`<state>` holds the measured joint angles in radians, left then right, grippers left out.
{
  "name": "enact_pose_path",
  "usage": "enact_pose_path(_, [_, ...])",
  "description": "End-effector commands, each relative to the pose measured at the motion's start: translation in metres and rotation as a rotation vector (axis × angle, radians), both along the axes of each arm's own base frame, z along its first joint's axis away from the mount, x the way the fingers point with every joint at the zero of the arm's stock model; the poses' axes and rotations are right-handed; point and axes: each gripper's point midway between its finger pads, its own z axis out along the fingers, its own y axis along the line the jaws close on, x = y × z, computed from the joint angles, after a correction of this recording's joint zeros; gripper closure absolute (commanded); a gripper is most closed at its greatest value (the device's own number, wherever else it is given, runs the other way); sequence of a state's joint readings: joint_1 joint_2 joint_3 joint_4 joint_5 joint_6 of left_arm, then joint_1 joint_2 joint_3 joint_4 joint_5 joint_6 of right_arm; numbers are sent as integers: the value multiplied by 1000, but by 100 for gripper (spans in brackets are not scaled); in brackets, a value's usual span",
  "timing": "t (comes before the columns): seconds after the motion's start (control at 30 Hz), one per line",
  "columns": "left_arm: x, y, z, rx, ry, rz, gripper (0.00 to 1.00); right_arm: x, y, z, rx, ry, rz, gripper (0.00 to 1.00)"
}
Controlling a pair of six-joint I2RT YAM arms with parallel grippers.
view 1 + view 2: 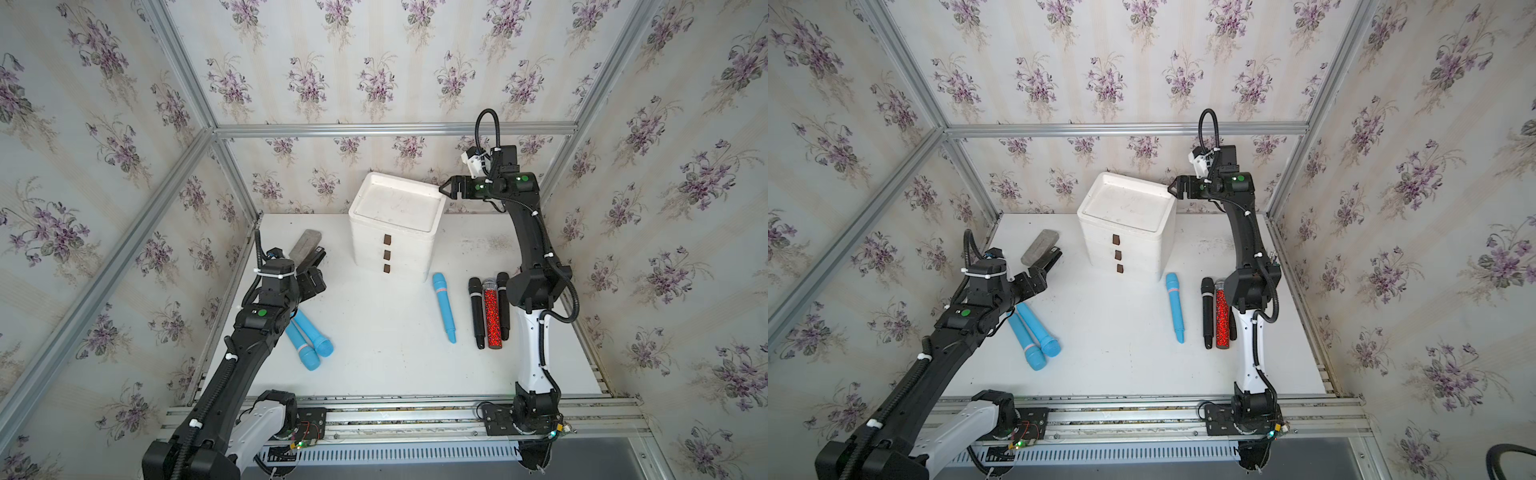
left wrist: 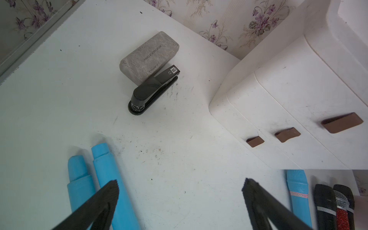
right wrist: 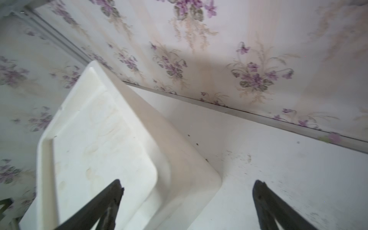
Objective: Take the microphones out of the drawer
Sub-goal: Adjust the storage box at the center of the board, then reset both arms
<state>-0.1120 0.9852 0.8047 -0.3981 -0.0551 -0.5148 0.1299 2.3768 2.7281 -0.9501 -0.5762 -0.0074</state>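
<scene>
The microphone is out of sight: all three drawers of the white drawer unit (image 1: pixel 395 232) are shut, and I cannot tell which one holds it. Their brown handles (image 2: pixel 287 134) face the front, toward the left arm (image 1: pixel 266 316), whose jaws hang open and empty over the table (image 1: pixel 374 353) near that face. The right arm (image 1: pixel 528 232) has its jaws open and empty at the unit's top rear corner, away from the handles. The left looks better placed to pull.
</scene>
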Motion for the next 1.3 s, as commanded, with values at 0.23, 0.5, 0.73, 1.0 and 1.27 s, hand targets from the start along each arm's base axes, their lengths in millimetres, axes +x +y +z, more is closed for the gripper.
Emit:
enact_pose_path(0.23, [1,4,2,2,0,9,1,-18,0,36,71,-64,98,0])
enact_pose_path(0.5, [2,11,11,14,14,22,1,-10,-78,23,53,-31,-77,0])
enact_pose_path(0.73, [7,23,11,71,24,59,1,-21,-108,-31,-67,-41,-222,0])
enact_pose_path(1.0, [-2,79,32,315,-7,299,1,-62,-116,-60,-81,-160,-282,0])
enact_pose_path(1.27, [10,81,29,382,20,266,1,-112,-120,-100,-196,-287,-364,0])
